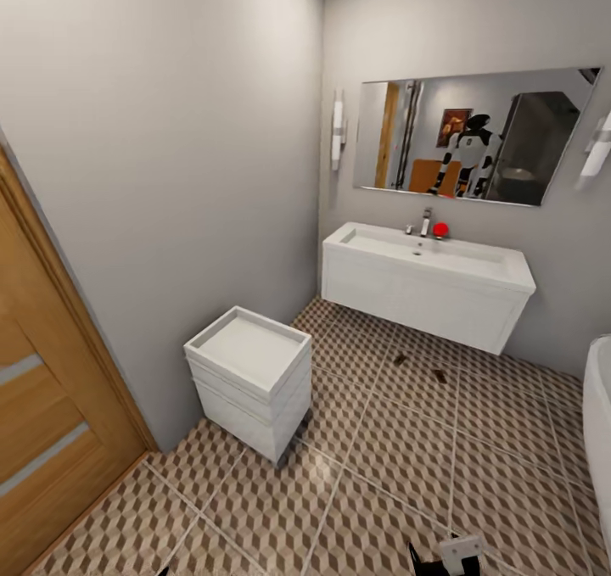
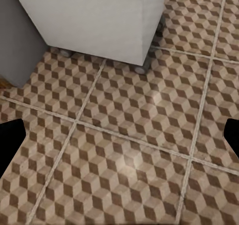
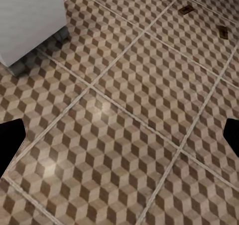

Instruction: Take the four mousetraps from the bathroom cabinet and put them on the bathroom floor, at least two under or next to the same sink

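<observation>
Lying flat on the cube-patterned bathroom floor [image 1: 373,440], two small tan mousetraps [image 1: 399,360] [image 1: 440,376] with dark wire rest near each other, just in front of the white bathroom sink [image 1: 424,254]. Both the left gripper [image 2: 119,135] and the right gripper [image 3: 119,140] hang over bare tiles, jaws spread wide, holding nothing.

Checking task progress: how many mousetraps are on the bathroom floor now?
2: one mousetrap and another lie apart on the bathroom floor just in front of the sink. Others may be out of view.
</observation>
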Robot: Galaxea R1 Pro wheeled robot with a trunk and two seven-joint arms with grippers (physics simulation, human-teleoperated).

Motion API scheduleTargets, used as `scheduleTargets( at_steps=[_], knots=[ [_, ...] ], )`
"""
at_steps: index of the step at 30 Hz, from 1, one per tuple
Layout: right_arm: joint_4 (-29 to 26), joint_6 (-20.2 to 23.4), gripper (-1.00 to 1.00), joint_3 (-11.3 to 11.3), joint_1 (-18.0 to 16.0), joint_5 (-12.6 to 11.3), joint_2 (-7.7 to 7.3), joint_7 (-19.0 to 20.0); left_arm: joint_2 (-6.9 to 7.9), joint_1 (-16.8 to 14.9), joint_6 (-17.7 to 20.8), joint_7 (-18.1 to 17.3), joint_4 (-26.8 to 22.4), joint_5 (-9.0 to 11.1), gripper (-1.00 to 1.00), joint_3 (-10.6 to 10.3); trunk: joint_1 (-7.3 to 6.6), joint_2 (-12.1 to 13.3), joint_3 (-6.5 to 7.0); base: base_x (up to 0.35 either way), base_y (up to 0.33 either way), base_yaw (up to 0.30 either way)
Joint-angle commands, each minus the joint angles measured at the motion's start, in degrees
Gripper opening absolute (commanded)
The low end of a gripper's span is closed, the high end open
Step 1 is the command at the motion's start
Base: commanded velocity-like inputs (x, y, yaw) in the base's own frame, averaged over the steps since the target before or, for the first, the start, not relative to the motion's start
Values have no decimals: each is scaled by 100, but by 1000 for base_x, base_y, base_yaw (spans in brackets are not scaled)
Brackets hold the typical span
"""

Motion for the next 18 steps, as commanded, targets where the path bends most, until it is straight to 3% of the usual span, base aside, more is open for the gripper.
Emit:
scheduleTargets(
  at_steps=[1, 18],
  knots=[
    [1, -16, 100, 53, -3, -56, -1, -8, -5, -10, -30, 0, 21, 56, 100, -51, 3, -12, -12, 0, 0, 286],
    [1, -16, 100, 53, -3, -56, -1, -8, -8, -8, -30, 0, 21, 56, 100, -51, 3, -12, -12, 0, 0, 286]
  ],
)
